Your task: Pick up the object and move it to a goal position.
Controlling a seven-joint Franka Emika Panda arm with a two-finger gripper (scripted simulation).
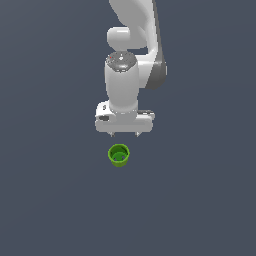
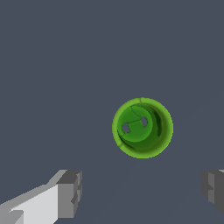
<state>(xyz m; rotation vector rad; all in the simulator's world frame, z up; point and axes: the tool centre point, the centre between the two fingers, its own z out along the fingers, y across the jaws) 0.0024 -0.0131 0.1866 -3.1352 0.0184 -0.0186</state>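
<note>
Gripper fingers (image 2: 70, 192) are standing wide open, empty, beside the green cup (image 2: 142, 127); I am approaching, and must next centre, then descend.

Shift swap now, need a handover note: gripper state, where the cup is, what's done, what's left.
Gripper: open, empty, fingers spread wide, pointing down.
Green cup: upright on the grey floor, mouth up, apart from the fingers, not between them; it sits just ahead of the gripper in the exterior view.
Done: nothing grasped yet.
Left: centre over the cup, descend, close, lift, carry to goal. No goal marker is visible in either view.
</note>
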